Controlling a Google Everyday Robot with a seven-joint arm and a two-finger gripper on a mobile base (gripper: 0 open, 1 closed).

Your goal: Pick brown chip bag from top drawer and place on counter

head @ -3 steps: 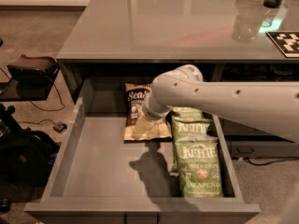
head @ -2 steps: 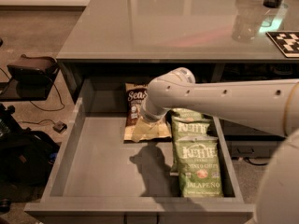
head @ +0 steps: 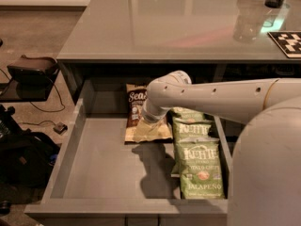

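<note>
The brown chip bag (head: 136,106) lies flat at the back middle of the open top drawer (head: 106,166), with its tan bottom band toward me. My arm reaches in from the right and bends down over the bag. My gripper (head: 150,120) points down onto the bag's right half, and the wrist hides its tips. The grey glossy counter (head: 160,27) stretches behind and above the drawer.
Several green Kettle Jalapeno bags (head: 197,166) lie stacked along the drawer's right side, next to the brown bag. A dark cup (head: 248,20) and a checkered marker (head: 288,42) stand at the counter's far right. A dark chair and cables (head: 28,74) are on the floor to the left.
The arm has shifted slightly left and lower over the brown bag, and its near segment fills more of the right edge. The bag has not visibly moved.
</note>
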